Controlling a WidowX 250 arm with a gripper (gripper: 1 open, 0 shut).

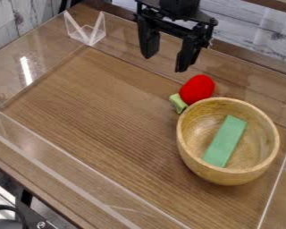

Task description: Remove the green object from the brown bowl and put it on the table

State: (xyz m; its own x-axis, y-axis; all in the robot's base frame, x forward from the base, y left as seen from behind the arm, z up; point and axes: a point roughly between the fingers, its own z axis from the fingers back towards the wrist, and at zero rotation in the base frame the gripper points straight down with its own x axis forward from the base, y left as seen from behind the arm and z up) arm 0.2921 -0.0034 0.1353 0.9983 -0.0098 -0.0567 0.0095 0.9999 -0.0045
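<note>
The green object [227, 140] is a flat light green bar lying tilted inside the brown bowl [193, 152], which sits at the right of the table [97, 116]. My gripper [168, 52] hangs above the table's far middle, up and to the left of the bowl. Its two black fingers [148, 43] point down, spread apart, with nothing between them.
A red round object [198, 87] with a small green bit at its base rests against the bowl's far rim. Low clear plastic walls [62, 174] ring the table, and a clear folded piece [83, 30] stands at the far left corner.
</note>
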